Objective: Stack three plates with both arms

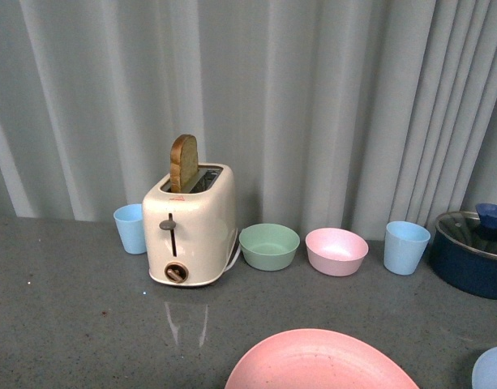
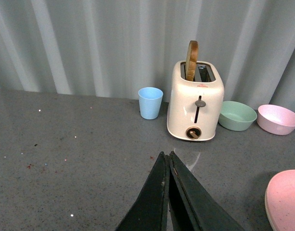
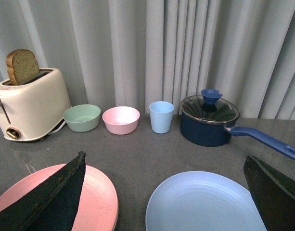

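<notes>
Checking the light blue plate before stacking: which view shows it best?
The right wrist view: nearly the whole light blue plate shows. The front view catches only its edge; the left wrist view misses it.

The left tool (image 2: 167, 157) has its jaws pressed together; the right tool (image 3: 164, 158) spreads them wide.

The pink plate (image 3: 96, 192) and the light blue plate (image 3: 200, 202) look like matt plastic, faintly ringed. The toaster (image 1: 201, 219) has a smooth, glossy cream shell. The grey tabletop (image 1: 70, 308) is speckled and slightly shiny, the curtain (image 1: 313, 97) soft pleated cloth, the pot's lid (image 3: 212, 113) clear glass
</notes>
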Tool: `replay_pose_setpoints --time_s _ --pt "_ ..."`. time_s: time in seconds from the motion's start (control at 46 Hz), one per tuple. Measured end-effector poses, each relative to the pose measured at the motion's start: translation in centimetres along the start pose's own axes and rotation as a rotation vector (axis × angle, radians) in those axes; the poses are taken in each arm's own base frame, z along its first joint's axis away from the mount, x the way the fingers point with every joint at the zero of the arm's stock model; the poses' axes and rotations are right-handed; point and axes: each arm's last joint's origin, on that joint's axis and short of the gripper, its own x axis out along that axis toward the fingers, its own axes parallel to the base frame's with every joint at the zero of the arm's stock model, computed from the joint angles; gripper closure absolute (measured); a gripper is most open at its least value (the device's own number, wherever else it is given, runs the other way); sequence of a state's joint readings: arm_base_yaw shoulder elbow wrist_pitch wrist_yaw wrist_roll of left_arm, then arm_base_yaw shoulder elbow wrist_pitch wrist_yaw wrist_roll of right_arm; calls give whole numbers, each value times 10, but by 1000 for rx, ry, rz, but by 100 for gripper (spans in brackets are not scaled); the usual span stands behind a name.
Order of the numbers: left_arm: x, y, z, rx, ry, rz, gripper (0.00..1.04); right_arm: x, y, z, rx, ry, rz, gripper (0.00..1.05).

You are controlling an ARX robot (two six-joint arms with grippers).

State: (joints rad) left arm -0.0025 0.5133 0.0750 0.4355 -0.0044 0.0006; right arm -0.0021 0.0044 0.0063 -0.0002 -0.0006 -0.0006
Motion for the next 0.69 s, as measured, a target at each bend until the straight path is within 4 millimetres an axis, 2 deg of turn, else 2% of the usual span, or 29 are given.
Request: replay_pose_setpoints --time_s 0.347,0.695 --pt "-12 0 -10 -2 -6 -3 101 0 0 0 0 0 0 7" --pt "-20 0 -7 -2 -33 -2 101 0 0 0 0 0 0 7"
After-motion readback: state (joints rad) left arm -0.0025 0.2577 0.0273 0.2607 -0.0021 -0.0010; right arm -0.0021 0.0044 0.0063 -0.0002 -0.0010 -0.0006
